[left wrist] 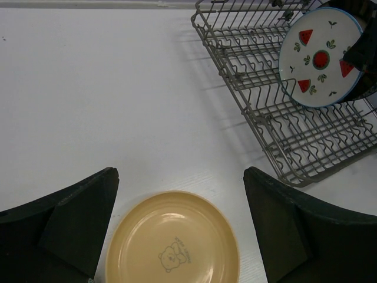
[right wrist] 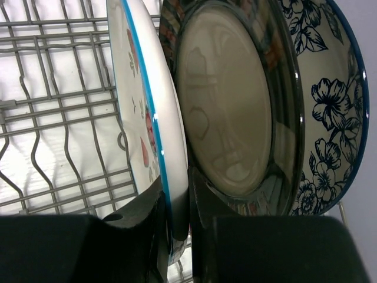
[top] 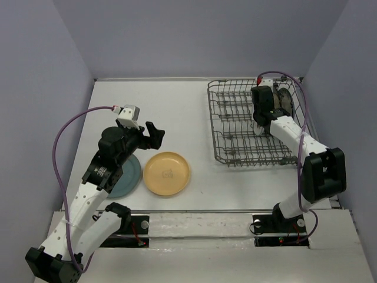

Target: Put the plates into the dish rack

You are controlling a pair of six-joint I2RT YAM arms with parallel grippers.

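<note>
While the right gripper [right wrist: 177, 206] is pinching the upper rim of the white plate with red fruit marks [right wrist: 147, 118], that plate is standing on edge inside the dish rack [top: 235, 118], toward its right end. Its face is lying parallel to the cream plate with the dark rim [right wrist: 227, 112], which is sitting just beside it. The blue floral plate [right wrist: 330, 100] is standing beyond that one. Whether the two nearest rims are touching cannot be told.

The likely coming move is a release. It is depending on the plate's edge seating between the tines, so the jaws should be parting straight off the two faces without pushing the plate into its neighbour.

The left gripper [left wrist: 179, 177] is hanging with its jaws spread wide, directly above the far edge of the yellow plate [top: 167, 173]. This plate is lying flat on the white table [top: 177, 106]. The teal plate [top: 128, 177] is lying just beside it, partly under the left arm. The left arm is the nearer one to both.

The table is looking smooth, which is probably making a flat plate's rim hard to get under. The tine rows left of the standing plates are showing open slots.
</note>
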